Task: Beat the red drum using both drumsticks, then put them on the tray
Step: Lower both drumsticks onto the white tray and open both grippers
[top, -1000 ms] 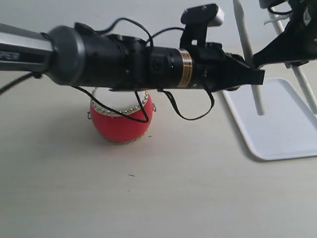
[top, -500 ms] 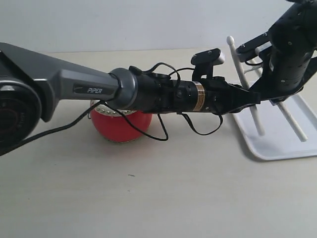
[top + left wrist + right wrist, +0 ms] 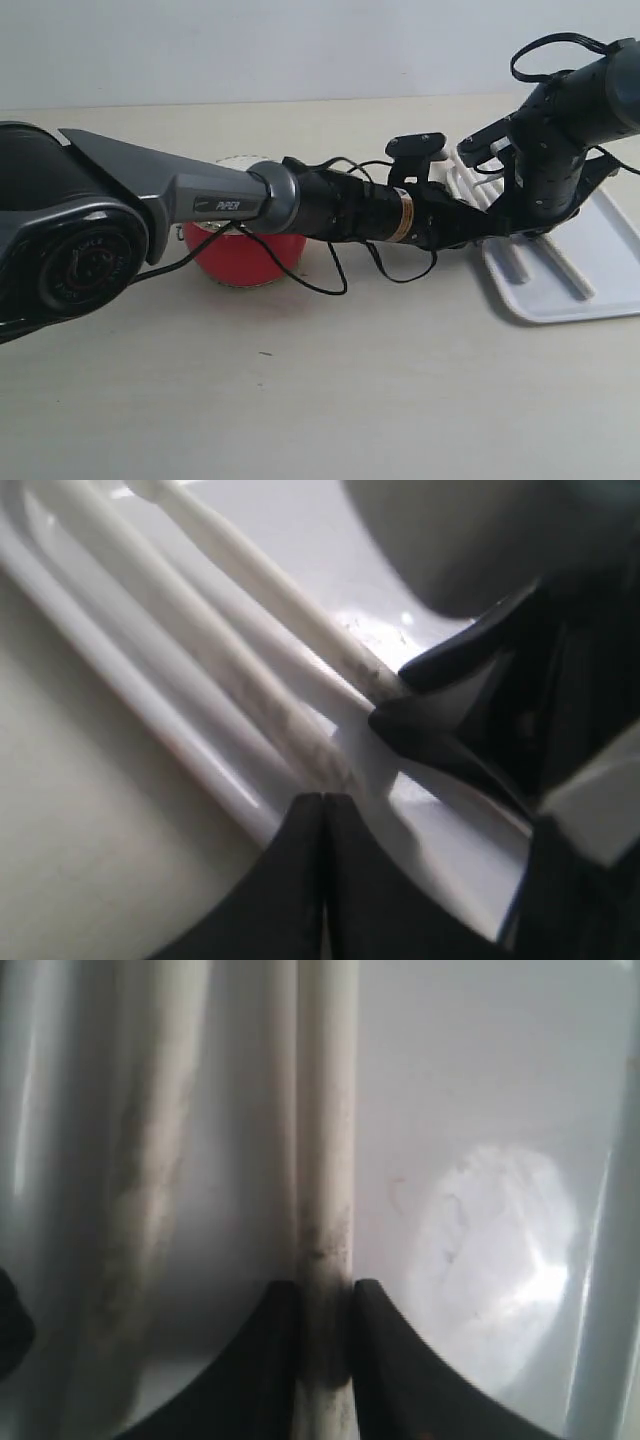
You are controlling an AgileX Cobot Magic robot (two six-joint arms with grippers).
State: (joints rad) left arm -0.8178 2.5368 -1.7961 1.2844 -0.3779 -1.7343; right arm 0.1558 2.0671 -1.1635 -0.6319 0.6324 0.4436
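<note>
One drumstick (image 3: 327,1140) was clamped over the tray (image 3: 610,270) by the right hand (image 3: 326,1305), while the other drumstick (image 3: 270,708) was not gripped by the left hand (image 3: 322,800).

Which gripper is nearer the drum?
Left. Both are at the tray, off the drum; left gripper at the nearer edge, right gripper just beyond, holding a stick.

My left arm (image 3: 330,210) hides the drum's (image 3: 240,262) top. The tray (image 3: 590,290) runs off frame.
</note>
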